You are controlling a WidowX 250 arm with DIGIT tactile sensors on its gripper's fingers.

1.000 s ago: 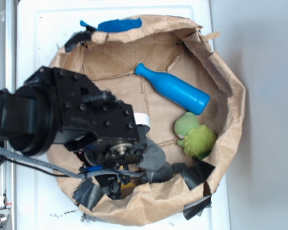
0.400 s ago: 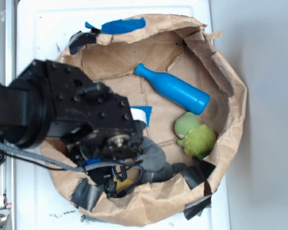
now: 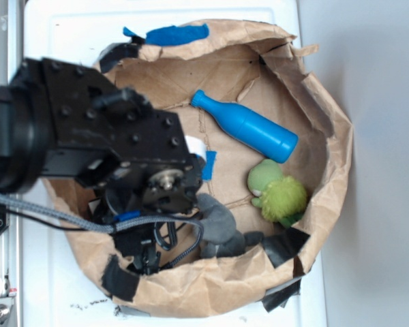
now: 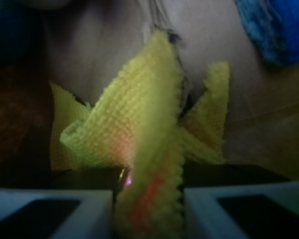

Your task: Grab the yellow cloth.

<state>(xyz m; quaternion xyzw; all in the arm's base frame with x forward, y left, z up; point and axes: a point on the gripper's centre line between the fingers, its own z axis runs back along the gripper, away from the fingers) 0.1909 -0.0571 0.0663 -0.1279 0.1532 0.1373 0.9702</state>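
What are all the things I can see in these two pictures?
Yellow cloth: one, bright yellow, pinched between the gripper's pale fingers in the wrist view; hidden under the arm from outside.
Bottle: one, blue, lying in the upper middle of the bag.
Plush toy: one, yellow-green, right side of the bag.
Grey soft toy: one, grey, bottom centre, beside the arm.
Felt strip: one, blue, on the bag's top rim.
Paper bag: one, brown, opened wide, patched with black tape.
White surface: one, under the bag.
Gripper: one, shut on the cloth.
Robot arm: one, black, left side.

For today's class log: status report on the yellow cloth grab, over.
End effector shut on yellow cloth. Cloth pinched between fingers, bunched upward. Nothing in the way.
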